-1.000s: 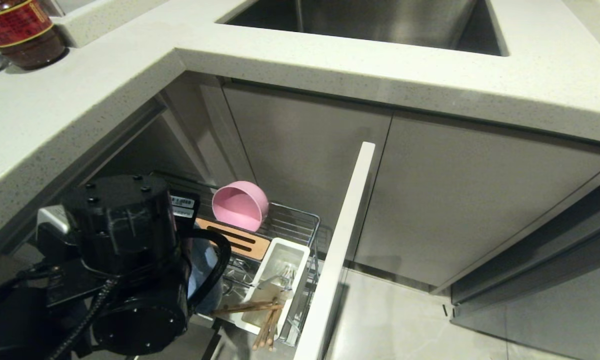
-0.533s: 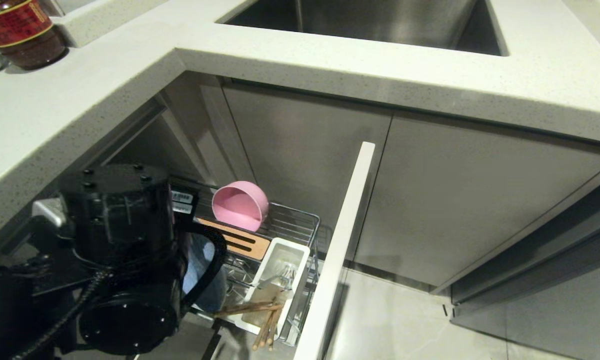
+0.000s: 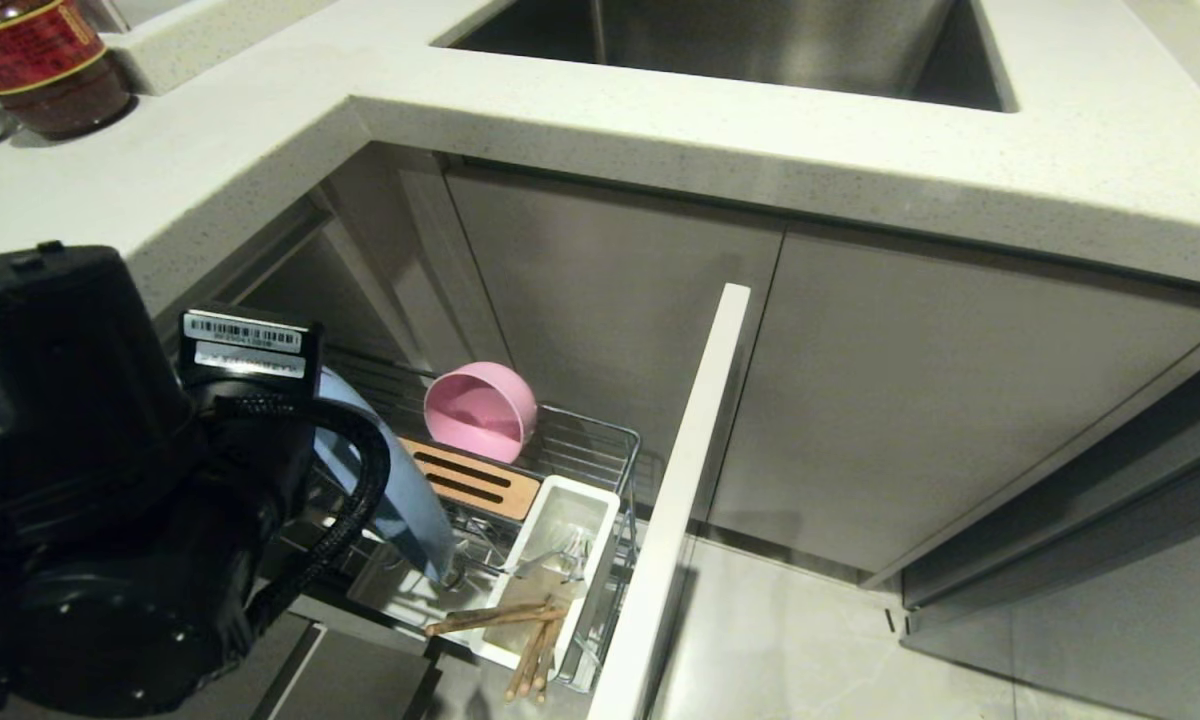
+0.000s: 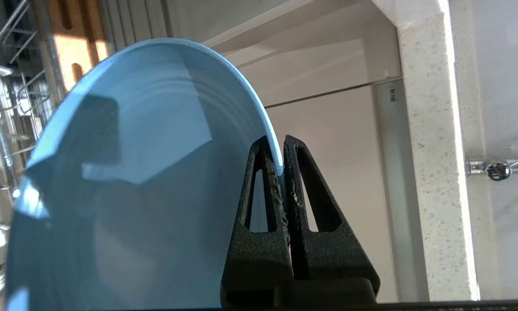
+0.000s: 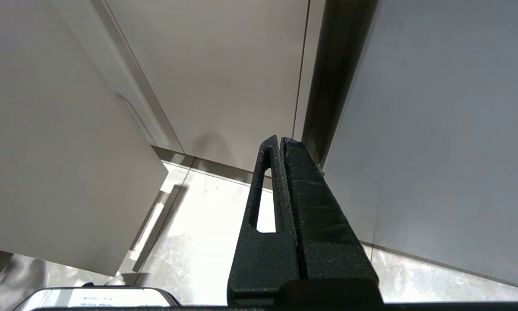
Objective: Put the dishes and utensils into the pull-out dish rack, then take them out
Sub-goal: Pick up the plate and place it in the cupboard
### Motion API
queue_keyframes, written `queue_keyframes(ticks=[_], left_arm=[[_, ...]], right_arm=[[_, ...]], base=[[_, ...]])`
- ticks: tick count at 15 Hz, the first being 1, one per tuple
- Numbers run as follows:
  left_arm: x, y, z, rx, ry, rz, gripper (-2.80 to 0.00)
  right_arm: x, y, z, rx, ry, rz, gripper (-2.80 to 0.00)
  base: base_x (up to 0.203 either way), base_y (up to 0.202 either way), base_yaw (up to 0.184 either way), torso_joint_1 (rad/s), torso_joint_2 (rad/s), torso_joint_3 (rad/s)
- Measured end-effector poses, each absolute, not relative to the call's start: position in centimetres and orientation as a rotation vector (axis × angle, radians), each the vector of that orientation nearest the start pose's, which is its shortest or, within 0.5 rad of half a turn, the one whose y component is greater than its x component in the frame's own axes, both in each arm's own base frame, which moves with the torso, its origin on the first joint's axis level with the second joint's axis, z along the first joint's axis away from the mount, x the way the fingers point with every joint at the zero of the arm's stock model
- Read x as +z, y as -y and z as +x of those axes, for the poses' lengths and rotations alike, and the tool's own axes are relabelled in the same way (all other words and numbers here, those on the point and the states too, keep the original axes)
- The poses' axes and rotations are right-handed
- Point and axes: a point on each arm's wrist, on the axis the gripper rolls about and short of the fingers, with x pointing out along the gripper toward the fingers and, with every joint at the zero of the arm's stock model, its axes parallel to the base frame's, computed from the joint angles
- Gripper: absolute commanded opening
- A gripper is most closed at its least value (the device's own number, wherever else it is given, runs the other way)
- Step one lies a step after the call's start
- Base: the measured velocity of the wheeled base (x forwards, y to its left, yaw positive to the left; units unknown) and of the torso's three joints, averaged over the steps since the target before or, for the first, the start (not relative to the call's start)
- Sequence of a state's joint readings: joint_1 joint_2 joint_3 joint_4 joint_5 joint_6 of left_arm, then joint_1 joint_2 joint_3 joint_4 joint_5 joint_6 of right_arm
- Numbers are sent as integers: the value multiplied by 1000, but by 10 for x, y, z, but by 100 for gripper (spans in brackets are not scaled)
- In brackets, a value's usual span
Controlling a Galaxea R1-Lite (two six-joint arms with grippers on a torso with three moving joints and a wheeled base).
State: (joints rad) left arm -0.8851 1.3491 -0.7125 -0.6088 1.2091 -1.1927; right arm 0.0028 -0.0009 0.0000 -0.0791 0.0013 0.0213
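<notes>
Light-blue plate (image 4: 125,181) pinched at rim by left gripper (image 4: 282,149), held on edge above rack (image 3: 600,440) pegs, prob. so it clears them; right gripper (image 5: 280,142) closed on nothing, parked.

1. The plate (image 4: 125,181) is plain glossy light blue.
2. The bowl (image 3: 480,411) is matte pink.
3. The chopsticks (image 3: 520,630) are pale wood.
4. The rack (image 3: 600,440) is chrome wire, with a white front panel (image 3: 675,520), a white cup (image 3: 565,530) and a tan slotted wooden strip (image 3: 475,480).
5. The tabletop (image 3: 660,130) is speckled off-white.
6. The jar (image 3: 40,60) at the tabletop's far left corner holds dark brown contents under a red, yellow-edged label.
7. Both pincers are black.
</notes>
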Motion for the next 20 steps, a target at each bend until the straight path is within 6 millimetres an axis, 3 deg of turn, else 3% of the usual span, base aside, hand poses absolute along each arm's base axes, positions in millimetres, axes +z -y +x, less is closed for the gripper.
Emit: queue_keyframes(ticks=[4,10,20], left_arm=[[233,143,144,281,163,-1227,-280],[230,142,144,268,154,-1281,-280],[216,143,156,322,157,-1260,-280]], right_arm=[[84,0,-23,5,80,21,-280],[84,0,-23,5,80,21,-280],[84,0,-23,5,80,21,-280]], base=[[0,0,0,0,0,0],[0,0,0,0,0,0],[0,0,0,0,0,0]])
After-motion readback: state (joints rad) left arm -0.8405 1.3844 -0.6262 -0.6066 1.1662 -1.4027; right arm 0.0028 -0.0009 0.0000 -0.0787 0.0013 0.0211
